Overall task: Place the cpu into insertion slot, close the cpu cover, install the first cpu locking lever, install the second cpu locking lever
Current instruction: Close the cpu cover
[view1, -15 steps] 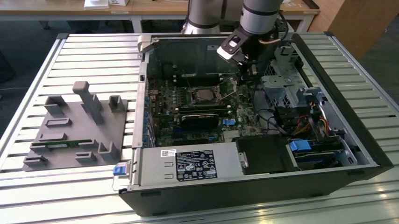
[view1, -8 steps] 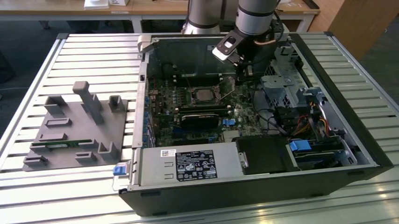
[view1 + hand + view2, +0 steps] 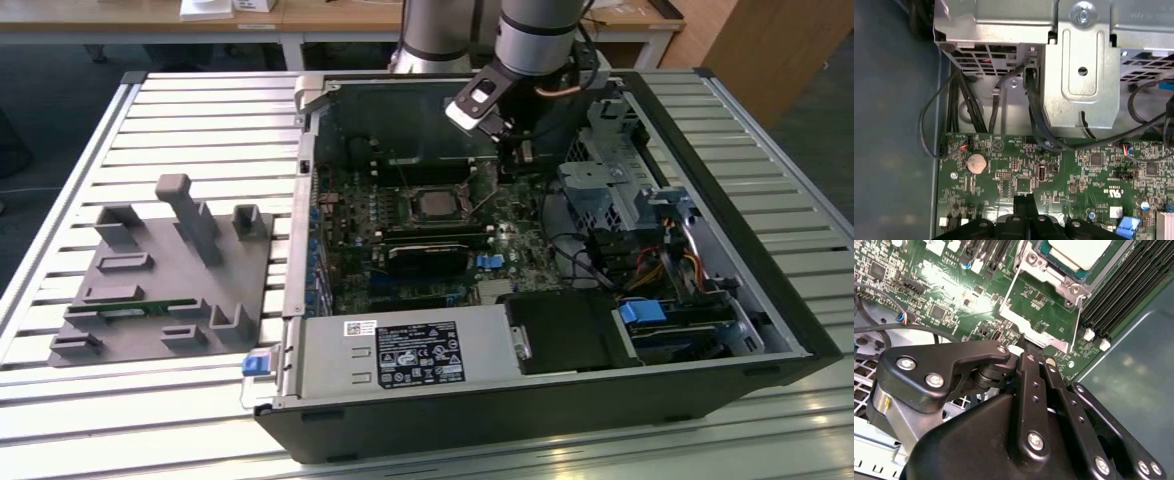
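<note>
Fingers, blk metal, pressed together nr thin silvery cpu cover, square grey cpu seated in insertion slot

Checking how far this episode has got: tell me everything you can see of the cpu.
The cpu is a flat square chip with a pale silvery metal top and a thin green edge, partly cut off in the second wrist view. It appears to lie flat inside the slot, whose silvery metal rim frames it. In the exterior view it shows as a grey square in the middle of the board. The gripper is apart from it, fingers shut, and nothing holds the chip.
</note>
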Controlling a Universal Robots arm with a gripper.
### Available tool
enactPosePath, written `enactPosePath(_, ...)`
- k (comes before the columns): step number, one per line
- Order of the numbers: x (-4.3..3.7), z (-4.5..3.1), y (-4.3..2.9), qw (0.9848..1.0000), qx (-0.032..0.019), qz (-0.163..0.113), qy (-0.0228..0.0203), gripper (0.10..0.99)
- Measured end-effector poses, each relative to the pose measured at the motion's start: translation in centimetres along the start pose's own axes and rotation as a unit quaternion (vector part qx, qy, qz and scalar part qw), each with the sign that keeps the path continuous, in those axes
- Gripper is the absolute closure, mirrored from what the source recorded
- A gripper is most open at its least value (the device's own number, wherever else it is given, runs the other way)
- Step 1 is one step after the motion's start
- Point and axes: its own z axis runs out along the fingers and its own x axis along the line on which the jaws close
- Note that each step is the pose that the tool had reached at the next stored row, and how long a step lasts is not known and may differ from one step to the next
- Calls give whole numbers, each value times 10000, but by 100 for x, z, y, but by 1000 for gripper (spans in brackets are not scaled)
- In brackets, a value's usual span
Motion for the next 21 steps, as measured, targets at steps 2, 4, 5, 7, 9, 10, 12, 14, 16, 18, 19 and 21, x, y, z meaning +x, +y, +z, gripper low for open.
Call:
enactPosePath(2, 1, 0, -19, 10000, 0, 0, 0, 980)
enactPosePath(4, 1, -1, -40, 10000, 0, 0, 0, 980)
enactPosePath(5, 1, -1, -48, 10000, 0, 0, 0, 980)
enactPosePath(7, 1, -1, -57, 10000, 0, 0, 0, 980)
enactPosePath(9, 2, -2, -66, 10000, 0, 0, 0, 980)
enactPosePath(10, 2, -2, -71, 10000, 0, 0, 0, 980)
enactPosePath(12, 2, -2, -81, 10000, 0, 0, 0, 980)
enactPosePath(14, 2, -2, -93, 10000, 0, 0, 0, 980)
enactPosePath(16, 3, -3, -112, 10000, 0, 0, 0, 980)
enactPosePath(18, 3, -3, -137, 10000, 0, 0, 0, 980)
enactPosePath(19, 3, -3, -148, 10000, 0, 0, 0, 980)
enactPosePath(21, 4, -1, -164, 10000, 0, 0, 1, 980)
